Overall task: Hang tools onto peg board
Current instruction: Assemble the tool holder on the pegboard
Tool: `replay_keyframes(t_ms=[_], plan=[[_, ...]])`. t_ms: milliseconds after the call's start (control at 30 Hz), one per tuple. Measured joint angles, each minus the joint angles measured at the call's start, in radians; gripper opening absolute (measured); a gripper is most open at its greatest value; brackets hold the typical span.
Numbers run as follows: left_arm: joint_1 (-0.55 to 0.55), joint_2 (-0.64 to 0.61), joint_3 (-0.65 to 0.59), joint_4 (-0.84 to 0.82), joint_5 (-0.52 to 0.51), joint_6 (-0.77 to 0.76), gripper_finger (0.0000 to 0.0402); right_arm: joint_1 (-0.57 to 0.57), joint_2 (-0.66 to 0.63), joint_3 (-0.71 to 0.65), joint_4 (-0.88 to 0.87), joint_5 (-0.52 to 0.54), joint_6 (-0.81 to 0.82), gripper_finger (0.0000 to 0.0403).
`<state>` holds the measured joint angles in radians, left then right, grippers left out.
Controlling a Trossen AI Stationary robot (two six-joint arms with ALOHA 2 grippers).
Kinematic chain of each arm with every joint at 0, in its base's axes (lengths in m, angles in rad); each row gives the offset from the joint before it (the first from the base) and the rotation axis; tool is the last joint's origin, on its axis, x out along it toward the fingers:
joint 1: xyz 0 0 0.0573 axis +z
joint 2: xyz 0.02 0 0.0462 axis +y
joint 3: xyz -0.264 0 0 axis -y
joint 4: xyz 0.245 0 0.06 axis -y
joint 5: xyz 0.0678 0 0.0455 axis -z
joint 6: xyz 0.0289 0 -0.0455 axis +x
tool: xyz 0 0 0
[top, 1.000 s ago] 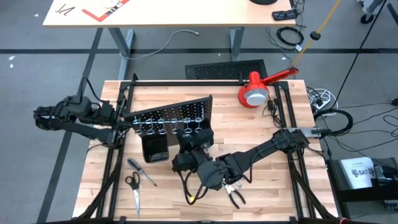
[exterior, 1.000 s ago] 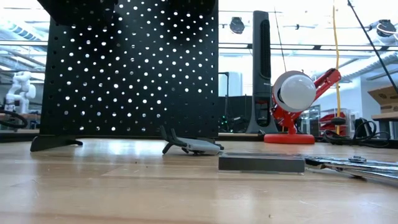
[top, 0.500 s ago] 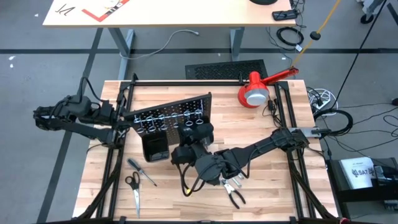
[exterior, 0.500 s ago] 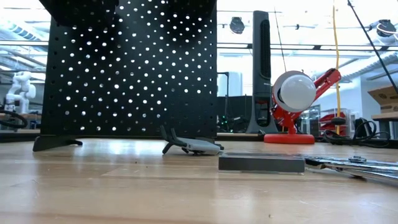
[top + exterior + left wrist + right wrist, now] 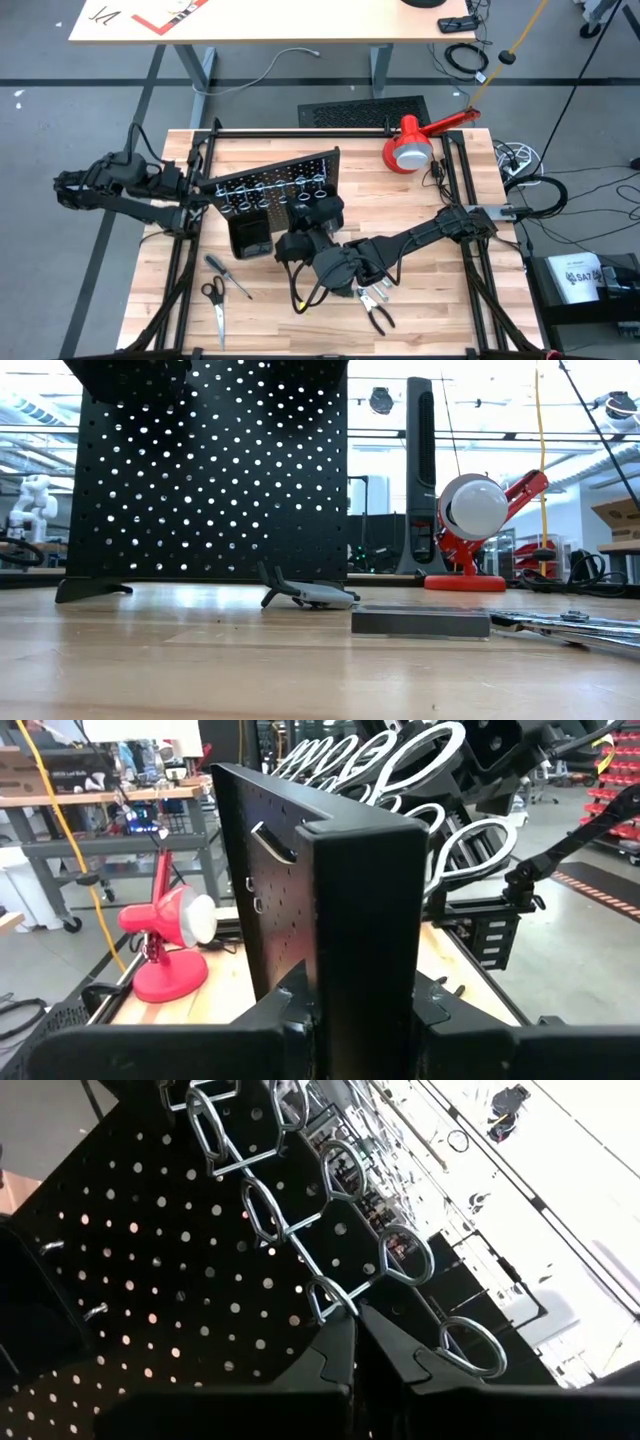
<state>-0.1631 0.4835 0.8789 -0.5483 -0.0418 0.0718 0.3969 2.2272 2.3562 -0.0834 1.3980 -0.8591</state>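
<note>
Peg board [image 5: 210, 470] top cut off in the low view; right gripper [image 5: 312, 222] tips hidden under its wrist from above.

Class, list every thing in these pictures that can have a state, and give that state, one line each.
peg board: upright on the table, held at one end.
left gripper: jaws shut on the peg board's edge.
right gripper: jaws shut, tips at the rings.
rings: those seen up close hold no tool.
scissors: flat on the table, not hung.
screwdriver: flat on the table, not hung.
pliers: flat on the table, not hung.
</note>
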Motion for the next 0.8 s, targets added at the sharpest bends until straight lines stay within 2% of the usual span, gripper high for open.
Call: replay_keyframes(t_ms=[800], plan=[[0.000, 0.000, 0.000, 0.000, 0.007, 0.018, 0.0066, 0.001, 0.000, 0.000, -0.005, -0.004, 0.197, 0.0000]])
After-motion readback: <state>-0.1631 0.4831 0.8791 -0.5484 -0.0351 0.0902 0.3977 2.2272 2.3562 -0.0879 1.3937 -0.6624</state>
